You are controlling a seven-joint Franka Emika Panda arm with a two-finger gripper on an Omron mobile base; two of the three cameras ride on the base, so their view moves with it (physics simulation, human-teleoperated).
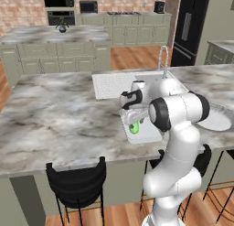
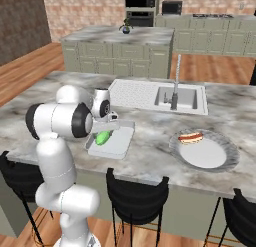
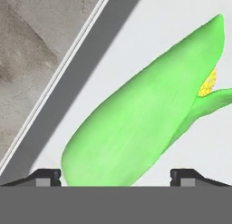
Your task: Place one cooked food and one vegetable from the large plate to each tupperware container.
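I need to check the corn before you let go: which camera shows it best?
The hand view: the corn lies large between the fingertips, green husk with yellow kernels peeking out. The right base view shows it small in the grey tub; the left base view shows a green sliver behind the arm.

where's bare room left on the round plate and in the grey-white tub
The wide round pale plate is bare except for the hot dog at its far-left rim. The grey-white rectangular tub is crowded at its left by the light-green corn under the gripper; its right half is free.

white rounded arm segments, dark joint rings, small dark gripper tips
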